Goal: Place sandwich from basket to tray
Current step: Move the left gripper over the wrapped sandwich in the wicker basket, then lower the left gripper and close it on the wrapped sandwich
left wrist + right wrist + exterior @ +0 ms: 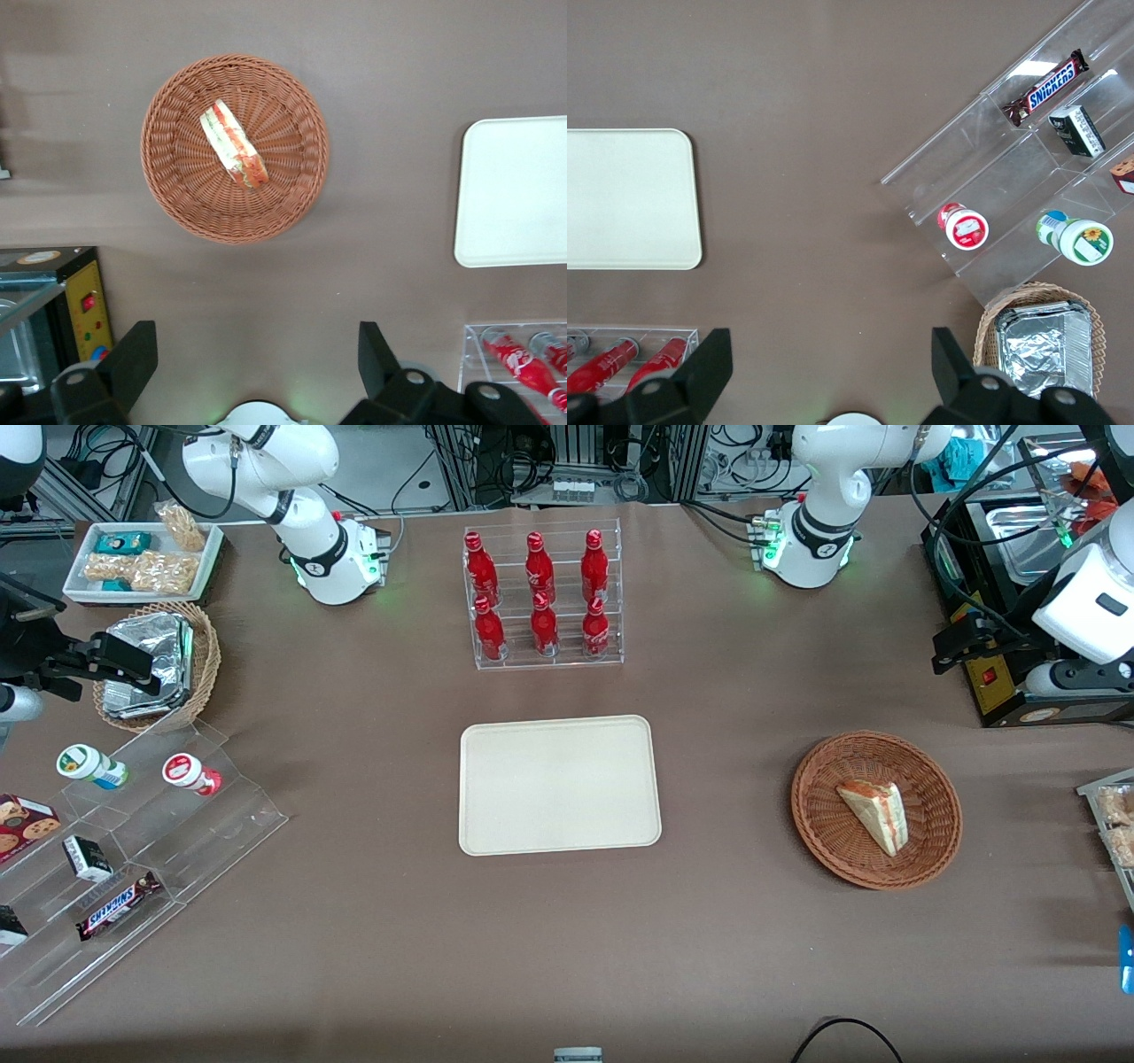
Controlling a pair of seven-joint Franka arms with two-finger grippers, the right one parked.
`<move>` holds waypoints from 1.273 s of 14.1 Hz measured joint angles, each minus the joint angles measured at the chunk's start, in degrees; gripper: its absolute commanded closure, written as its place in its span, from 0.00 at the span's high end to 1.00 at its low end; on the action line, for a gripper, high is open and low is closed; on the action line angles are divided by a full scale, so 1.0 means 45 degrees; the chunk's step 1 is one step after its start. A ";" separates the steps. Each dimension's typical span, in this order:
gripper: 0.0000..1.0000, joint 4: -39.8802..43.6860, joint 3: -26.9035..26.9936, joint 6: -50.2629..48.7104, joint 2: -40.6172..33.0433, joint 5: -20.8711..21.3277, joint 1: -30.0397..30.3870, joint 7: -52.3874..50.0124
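Bright even overhead light, soft faint shadows, glare on foil packets, sharp focus.

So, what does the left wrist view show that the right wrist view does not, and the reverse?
Only the left wrist view shows the sandwich lying in the basket, with the open tool hanging well above the table, nothing between its fingers. Only the right wrist view shows the clear stepped rack with a Snickers bar and the smaller basket of foil packets. Both show part of the bare tray and some red bottles.
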 measured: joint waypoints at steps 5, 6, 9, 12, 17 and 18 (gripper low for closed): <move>1.00 -0.0372 -0.0001 -0.0052 0.0199 0.0198 0.0012 0.0320; 1.00 -0.0649 -0.0001 0.0075 0.0339 0.0246 0.0027 0.0320; 1.00 -0.2025 0.0006 0.1789 0.1003 0.0308 0.0409 0.0324; 1.00 -0.4077 0.0011 0.4646 0.1392 0.0309 0.0824 0.0336; 1.00 -0.7825 0.0017 1.0374 0.1484 0.0270 0.1482 0.0067; 1.00 -0.8318 0.0019 1.1046 0.1489 0.0252 0.1569 -0.0375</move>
